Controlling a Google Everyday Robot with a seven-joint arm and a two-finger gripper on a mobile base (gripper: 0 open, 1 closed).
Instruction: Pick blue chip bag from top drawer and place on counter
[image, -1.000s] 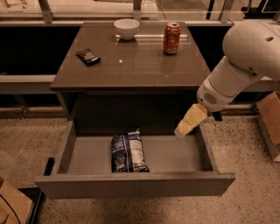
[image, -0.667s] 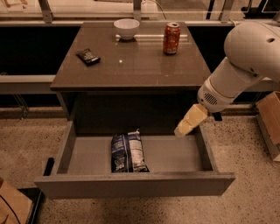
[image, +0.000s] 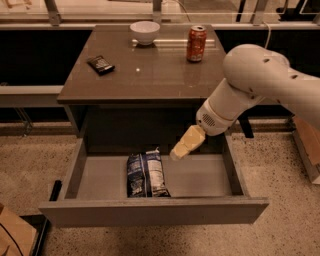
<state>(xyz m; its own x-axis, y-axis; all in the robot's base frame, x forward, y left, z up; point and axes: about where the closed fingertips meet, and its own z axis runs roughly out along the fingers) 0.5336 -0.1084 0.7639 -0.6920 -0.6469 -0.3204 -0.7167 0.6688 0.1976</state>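
Observation:
The blue chip bag (image: 145, 174) lies flat in the open top drawer (image: 150, 212), left of its middle, its crinkled top end pointing to the back. My gripper (image: 181, 148) hangs over the drawer on the white arm that comes in from the right. Its cream tip is just above and to the right of the bag's top end, not touching it. The counter (image: 150, 70) is the glossy brown top above the drawer.
On the counter stand a white bowl (image: 144, 32) at the back, a red soda can (image: 196, 43) at the back right and a small black packet (image: 100, 64) on the left. A cardboard box (image: 15, 232) sits on the floor at lower left.
The arm has swung left over the drawer, bringing the gripper from the drawer's right side to near the bag's top end. The bag has not moved.

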